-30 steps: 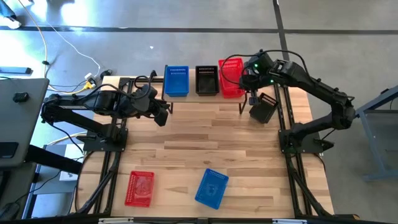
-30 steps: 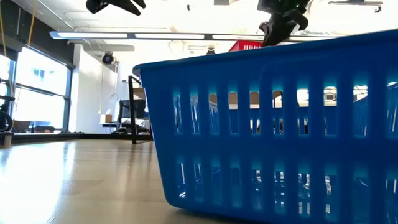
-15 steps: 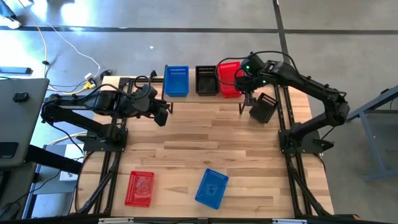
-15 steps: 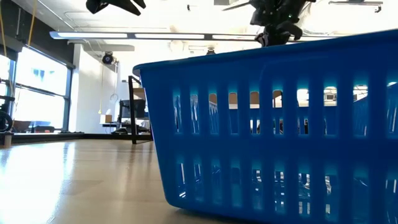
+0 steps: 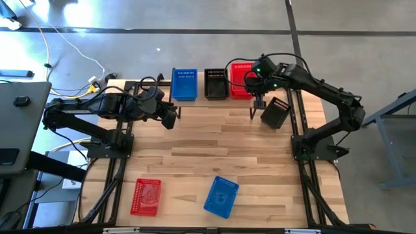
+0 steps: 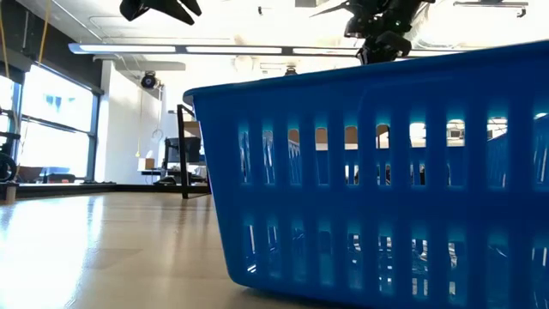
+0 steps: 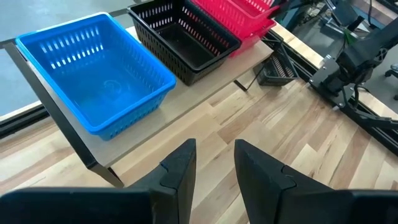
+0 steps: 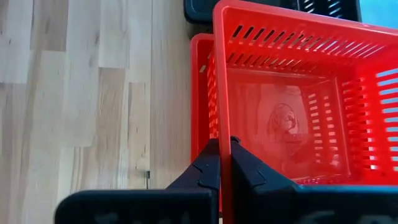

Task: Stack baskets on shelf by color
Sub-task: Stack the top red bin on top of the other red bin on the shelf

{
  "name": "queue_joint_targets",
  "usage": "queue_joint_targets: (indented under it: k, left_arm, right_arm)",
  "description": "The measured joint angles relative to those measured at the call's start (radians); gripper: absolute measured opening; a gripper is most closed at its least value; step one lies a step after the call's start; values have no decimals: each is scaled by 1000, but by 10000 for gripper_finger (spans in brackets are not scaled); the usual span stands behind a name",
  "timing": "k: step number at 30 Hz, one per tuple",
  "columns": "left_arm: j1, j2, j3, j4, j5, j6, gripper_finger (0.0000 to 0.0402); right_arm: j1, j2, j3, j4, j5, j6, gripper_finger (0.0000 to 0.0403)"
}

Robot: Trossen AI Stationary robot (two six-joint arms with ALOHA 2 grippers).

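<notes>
On the shelf [image 5: 195, 99] at the table's far edge stand a blue basket [image 5: 184, 84], a black basket [image 5: 216, 83] and red baskets [image 5: 239, 79], one nested in another [image 8: 199, 93]. My right gripper [image 5: 255, 84] [image 8: 224, 155] is shut on the upper red basket [image 8: 280, 118]. My left gripper [image 5: 170, 117] [image 7: 214, 165] hovers open above the table, near the shelf's left end. A red basket [image 5: 145, 196] and a blue basket [image 5: 221, 196] [image 6: 369, 172] rest on their bottoms near the table's near edge. Another black basket [image 5: 275, 112] lies tilted right of the shelf. My right gripper pinches the upper red basket's side wall at its rim [image 8: 219, 134], close to a corner, one finger outside and one inside. The fingers come from above and from the table's right. The basket sits open side up inside the lower red basket on the shelf.
Black arm frames [image 5: 305, 149] run along both sides of the table. The middle of the wooden table [image 5: 214, 149] is bare. In the low view the blue basket hides most of the far table. Beside the table's left edge stands a grey desk with cables [image 5: 71, 58].
My right gripper has moved down and a little toward the table's left, lowering the red basket it holds into the red basket on the shelf. The held basket has dropped out of sight behind the blue basket's rim in the low view.
</notes>
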Motion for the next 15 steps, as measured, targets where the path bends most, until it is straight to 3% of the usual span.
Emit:
queue_joint_targets:
  k: [10,15]
  left_arm:
    - [0,0,0,0,0,0,99]
    - [0,0,0,0,0,-1,99]
  right_arm:
    - [0,0,0,-15,0,18,3]
    - [0,0,0,-18,7,21,44]
